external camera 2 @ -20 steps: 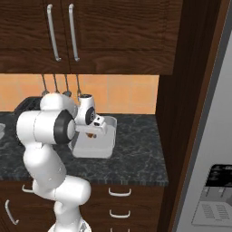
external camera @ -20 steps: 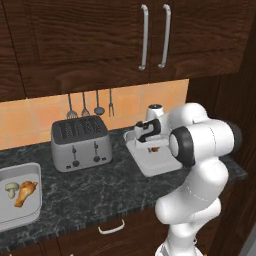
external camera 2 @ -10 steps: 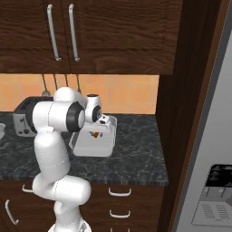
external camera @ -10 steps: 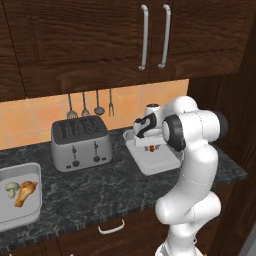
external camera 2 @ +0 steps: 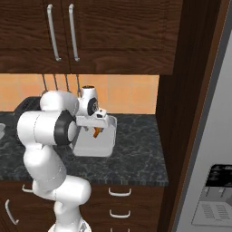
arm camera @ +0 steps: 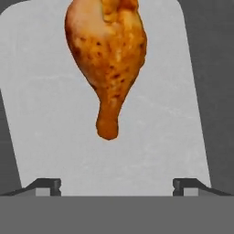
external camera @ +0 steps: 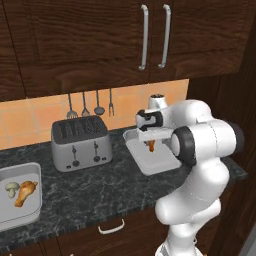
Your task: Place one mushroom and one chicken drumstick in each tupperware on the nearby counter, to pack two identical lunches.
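Observation:
My gripper [external camera: 150, 134] hangs open over the right tupperware [external camera: 159, 164] on the counter [external camera: 100, 187]. An orange-brown chicken drumstick [external camera: 151, 146] sits just below the hand, over that container, and the fingers are apart from it. In the hand view the drumstick [arm camera: 107, 50] points its bone end toward me over the tupperware's grey floor [arm camera: 173, 114], and my gripper [arm camera: 117, 185] has its fingertips [arm camera: 48, 185] spread wide. The right base view shows the gripper [external camera 2: 96, 122], drumstick [external camera 2: 96, 132] and tupperware [external camera 2: 93, 146]. At far left, another tupperware [external camera: 20, 212] holds a mushroom [external camera: 11, 188] and a drumstick [external camera: 26, 192].
A silver four-slot toaster [external camera: 80, 142] stands between the two containers, with utensils [external camera: 90, 105] hanging on the wall behind it. Wall cabinets [external camera: 150, 35] hang above. A tall dark panel [external camera 2: 190, 113] and a fridge [external camera 2: 215, 181] close off the right.
The fingers have gone from shut to wide open, letting go of the drumstick over the right tupperware. The arm's elbow has come down a little.

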Robot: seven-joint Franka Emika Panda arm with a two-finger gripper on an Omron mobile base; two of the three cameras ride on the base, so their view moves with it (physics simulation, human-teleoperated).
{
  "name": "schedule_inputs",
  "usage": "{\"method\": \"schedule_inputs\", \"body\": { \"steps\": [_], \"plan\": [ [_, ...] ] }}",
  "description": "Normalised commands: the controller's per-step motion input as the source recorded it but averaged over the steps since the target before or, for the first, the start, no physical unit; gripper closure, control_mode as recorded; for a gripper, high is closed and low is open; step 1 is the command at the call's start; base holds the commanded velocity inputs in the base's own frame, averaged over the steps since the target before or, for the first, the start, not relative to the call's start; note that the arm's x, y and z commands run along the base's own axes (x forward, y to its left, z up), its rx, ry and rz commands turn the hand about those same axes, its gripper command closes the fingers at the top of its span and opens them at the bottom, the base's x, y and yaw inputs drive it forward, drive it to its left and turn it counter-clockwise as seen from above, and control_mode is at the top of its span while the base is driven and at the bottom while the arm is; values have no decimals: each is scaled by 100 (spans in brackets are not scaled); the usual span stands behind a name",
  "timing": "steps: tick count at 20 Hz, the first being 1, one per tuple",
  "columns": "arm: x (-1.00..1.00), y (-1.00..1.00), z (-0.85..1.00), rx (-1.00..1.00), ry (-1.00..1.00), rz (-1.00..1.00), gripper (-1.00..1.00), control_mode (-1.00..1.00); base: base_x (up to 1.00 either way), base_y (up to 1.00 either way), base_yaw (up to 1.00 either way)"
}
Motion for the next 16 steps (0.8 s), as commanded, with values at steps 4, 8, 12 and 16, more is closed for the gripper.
{"method": "schedule_inputs", "body": {
  "steps": [4,8,12,16],
  "plan": [
    [-100,-10,54,1,-31,-6,-100,-100,0,0,0],
    [-100,-16,63,3,-30,-7,-100,-100,0,0,0],
    [-100,-11,64,0,-27,-9,-100,-100,0,0,0],
    [-100,-4,59,0,-24,-13,-100,-100,0,0,0]
  ]
}}
